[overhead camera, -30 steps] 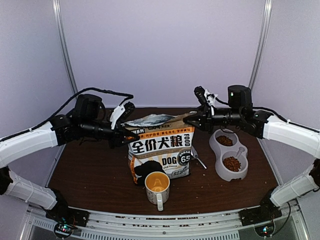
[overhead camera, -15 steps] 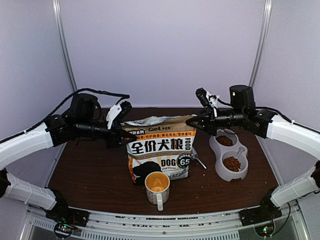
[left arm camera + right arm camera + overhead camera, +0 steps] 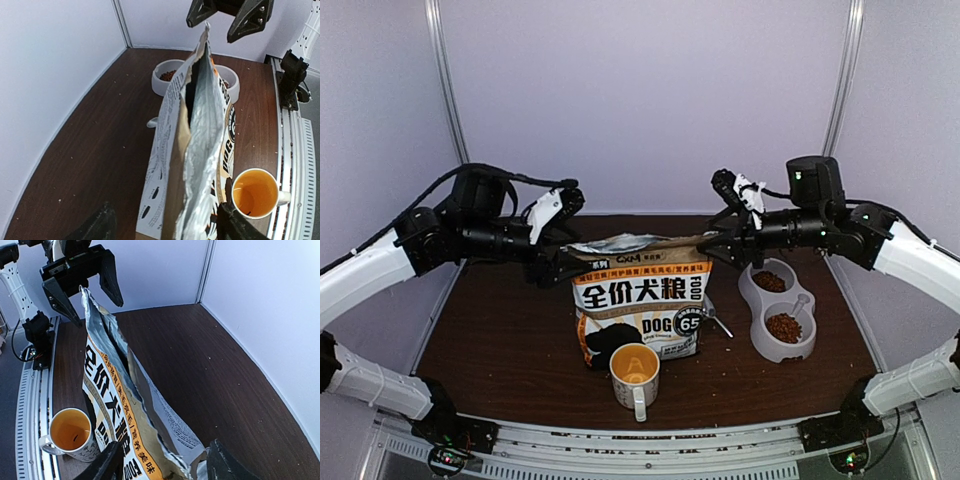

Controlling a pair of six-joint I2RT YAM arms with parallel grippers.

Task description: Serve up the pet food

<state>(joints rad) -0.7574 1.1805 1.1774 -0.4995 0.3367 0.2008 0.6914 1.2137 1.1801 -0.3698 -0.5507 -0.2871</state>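
The pet food bag (image 3: 640, 298), white, tan and orange with black characters, stands upright mid-table with its torn top gaping. My left gripper (image 3: 560, 240) is open at the bag's left top corner; the left wrist view shows its jaws astride the bag (image 3: 195, 150) without touching. My right gripper (image 3: 720, 222) is open at the right top corner, with the bag's edge (image 3: 150, 410) loose between its jaws. Reddish-brown pet food (image 3: 783, 327) fills both cups of the grey double bowl (image 3: 760, 345).
A white mug with an orange inside (image 3: 634, 375) stands right in front of the bag, seen also as the mug (image 3: 255, 192) and the mug (image 3: 70, 432). A metal spoon (image 3: 718, 320) lies between bag and bowl. Walls close in on three sides.
Both grippers have opened and let go of the bag's top corners. Each arm has drawn slightly outward and up; the bag stays standing.
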